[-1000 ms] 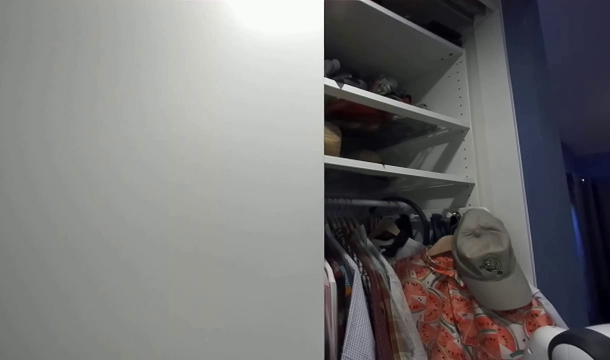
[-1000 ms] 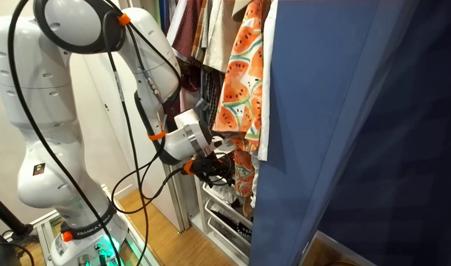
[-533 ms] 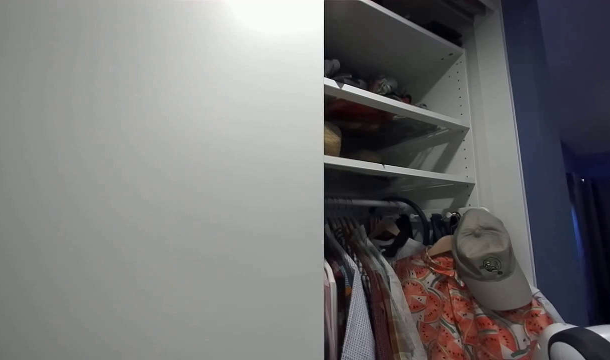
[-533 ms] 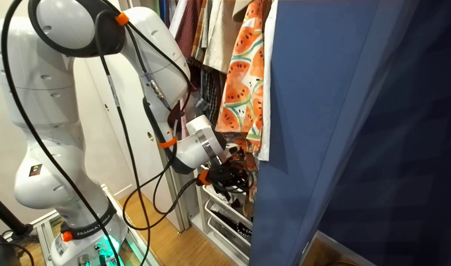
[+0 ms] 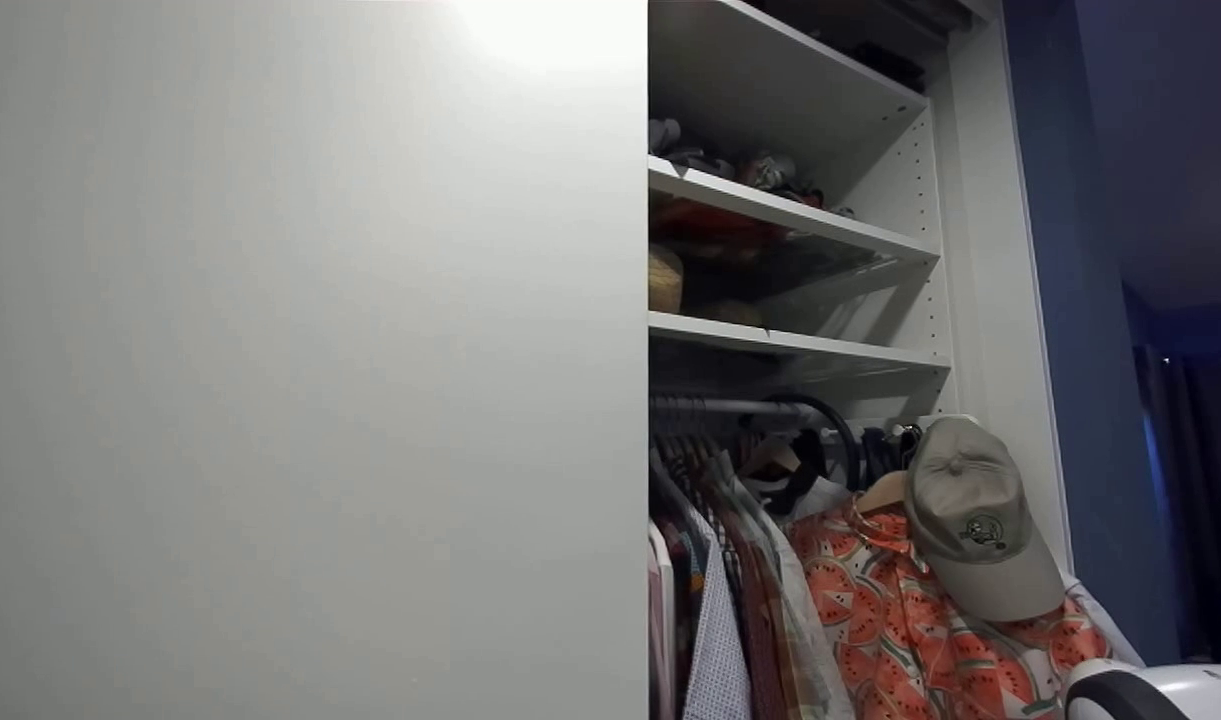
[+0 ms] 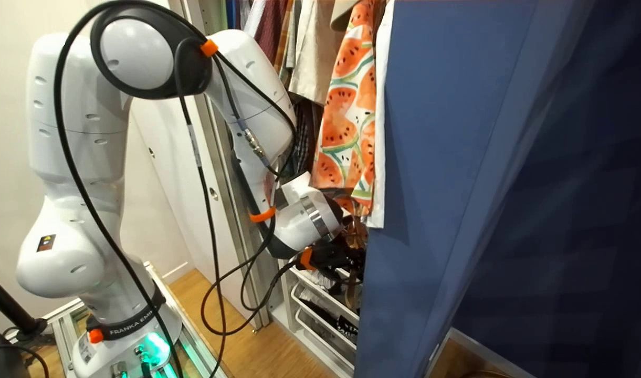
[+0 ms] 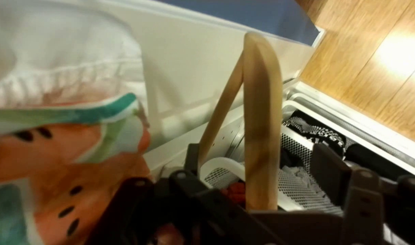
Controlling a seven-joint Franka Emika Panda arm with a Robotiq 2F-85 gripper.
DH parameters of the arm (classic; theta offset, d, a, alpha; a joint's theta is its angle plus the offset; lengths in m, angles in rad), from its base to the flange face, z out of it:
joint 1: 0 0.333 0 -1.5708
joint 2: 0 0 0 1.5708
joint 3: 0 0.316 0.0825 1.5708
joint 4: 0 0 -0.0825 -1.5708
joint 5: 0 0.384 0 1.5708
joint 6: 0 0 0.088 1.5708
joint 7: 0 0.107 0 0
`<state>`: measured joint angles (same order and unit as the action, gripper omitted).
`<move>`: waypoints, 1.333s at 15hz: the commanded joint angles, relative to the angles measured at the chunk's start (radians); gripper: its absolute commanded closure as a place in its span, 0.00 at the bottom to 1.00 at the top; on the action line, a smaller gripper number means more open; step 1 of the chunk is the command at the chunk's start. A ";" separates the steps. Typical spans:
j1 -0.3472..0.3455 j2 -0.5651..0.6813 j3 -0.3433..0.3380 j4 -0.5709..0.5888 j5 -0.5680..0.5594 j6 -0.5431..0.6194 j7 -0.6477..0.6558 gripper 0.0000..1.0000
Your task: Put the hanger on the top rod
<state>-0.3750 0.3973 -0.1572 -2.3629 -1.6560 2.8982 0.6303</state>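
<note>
See in wrist view: smooth wooden hanger [image 7: 261,122], ungripped, btwn wide-spread fingers of pincer [image 7: 256,154]; mesh baskets [image 7: 298,154] behind hanger. See only in an ext. view: slim rod [image 5: 742,406].

The gripper [image 7: 260,166] has reached farther into the wardrobe [image 5: 895,190], its front now at the edge of the blue wall [image 6: 430,184] in an exterior view. Above and behind it, the robot's elbow [image 6: 137,55] has sunk and come nearer the wardrobe.
</note>
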 commanded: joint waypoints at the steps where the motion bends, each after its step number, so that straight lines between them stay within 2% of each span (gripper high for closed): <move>1: 0.001 0.020 0.013 0.068 -0.083 0.037 0.082 0.12; 3: -0.003 0.042 0.019 0.075 -0.082 0.042 0.104 0.09; 4: -0.003 0.050 0.022 0.075 -0.085 0.045 0.113 0.17; 5: -0.003 0.056 0.025 0.072 -0.087 0.047 0.118 0.35; 6: -0.003 0.061 0.029 0.071 -0.090 0.051 0.122 0.41; 7: -0.001 0.065 0.034 0.070 -0.093 0.053 0.124 0.42; 12: 0.002 0.063 0.046 0.065 -0.090 0.037 0.135 0.77; 15: 0.014 0.004 0.055 0.031 -0.086 0.022 0.168 0.98; 17: 0.034 -0.069 0.067 -0.015 -0.080 0.006 0.192 0.95; 20: 0.069 -0.179 0.093 -0.101 -0.052 0.010 0.190 0.96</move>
<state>-0.3401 0.3545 -0.0871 -2.3497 -1.7081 2.9246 0.7995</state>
